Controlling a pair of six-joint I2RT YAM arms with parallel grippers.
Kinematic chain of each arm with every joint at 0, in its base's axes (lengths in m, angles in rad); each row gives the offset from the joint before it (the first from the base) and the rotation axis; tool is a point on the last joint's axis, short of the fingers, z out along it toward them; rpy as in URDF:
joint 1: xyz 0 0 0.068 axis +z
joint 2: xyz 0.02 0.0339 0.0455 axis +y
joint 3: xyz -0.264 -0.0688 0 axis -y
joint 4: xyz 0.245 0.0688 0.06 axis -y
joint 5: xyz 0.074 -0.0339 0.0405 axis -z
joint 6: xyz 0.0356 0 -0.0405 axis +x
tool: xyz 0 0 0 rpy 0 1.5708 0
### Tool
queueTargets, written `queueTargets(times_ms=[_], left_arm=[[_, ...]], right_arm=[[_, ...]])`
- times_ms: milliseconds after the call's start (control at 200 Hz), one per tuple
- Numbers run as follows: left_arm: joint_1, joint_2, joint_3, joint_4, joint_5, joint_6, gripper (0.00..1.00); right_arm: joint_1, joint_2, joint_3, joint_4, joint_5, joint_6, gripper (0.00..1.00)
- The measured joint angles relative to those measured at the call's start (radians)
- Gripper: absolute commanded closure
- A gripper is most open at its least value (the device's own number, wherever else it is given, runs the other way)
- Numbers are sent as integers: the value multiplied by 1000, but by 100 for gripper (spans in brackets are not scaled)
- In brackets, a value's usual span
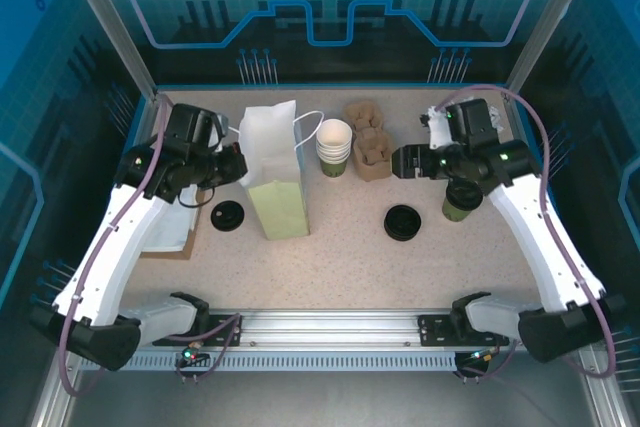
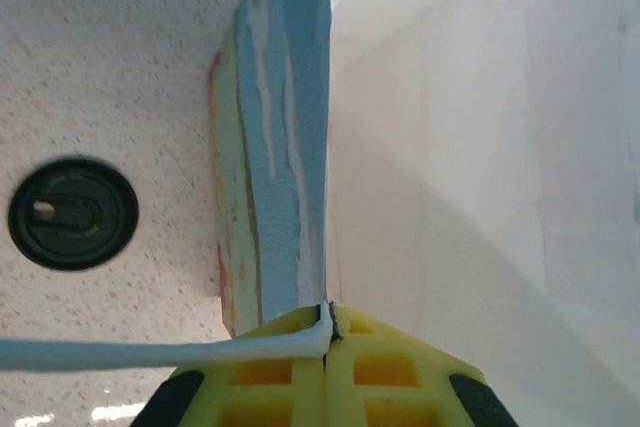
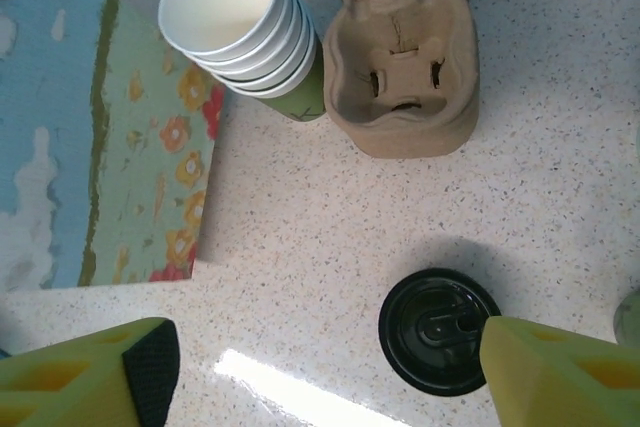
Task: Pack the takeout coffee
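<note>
The takeout coffee (image 1: pixel 461 203), a small green paper cup, stands at the right and is partly covered by my right arm. A black lid (image 1: pixel 403 222) lies to its left on the table. My right gripper (image 1: pixel 398 162) hovers open above the table with nothing between its fingers. In the right wrist view the gripper (image 3: pixel 320 367) is open, and that lid (image 3: pixel 435 332) sits just inside the right fingertip (image 3: pixel 540 367). My left gripper (image 2: pixel 328 325) is shut on the white handle (image 2: pixel 150 352) of the paper bag (image 1: pixel 275 172) at its top left edge.
A stack of nested cups (image 1: pixel 334 147) and cardboard cup carriers (image 1: pixel 370 137) stand to the left of the right gripper. A second black lid (image 1: pixel 228 215) lies left of the bag. A flat white and brown sheet (image 1: pixel 175 232) lies under the left arm.
</note>
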State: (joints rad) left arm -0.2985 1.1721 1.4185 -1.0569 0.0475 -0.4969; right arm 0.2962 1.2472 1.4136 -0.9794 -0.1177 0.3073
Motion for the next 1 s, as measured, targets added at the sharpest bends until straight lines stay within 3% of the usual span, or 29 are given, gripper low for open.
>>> queueTargets(times_ms=[135, 255, 385, 605, 795, 1001], left_arm=[[-12, -33, -87, 31, 43, -40, 100], [-13, -37, -104, 53, 60, -55, 86], [-13, -40, -105, 66, 81, -55, 60], [-14, -63, -104, 58, 88, -50, 39], [-14, -137, -99, 40, 89, -47, 31], [-14, -192, -68, 25, 88, -47, 29]], right_arm=[[18, 138, 77, -3, 68, -11, 30], [19, 270, 149, -6, 129, -33, 33], [19, 406, 236, -7, 186, -62, 35], [18, 596, 379, -26, 243, -116, 37], [10, 740, 503, -49, 249, -154, 41], [-5, 866, 600, -79, 249, -179, 45]])
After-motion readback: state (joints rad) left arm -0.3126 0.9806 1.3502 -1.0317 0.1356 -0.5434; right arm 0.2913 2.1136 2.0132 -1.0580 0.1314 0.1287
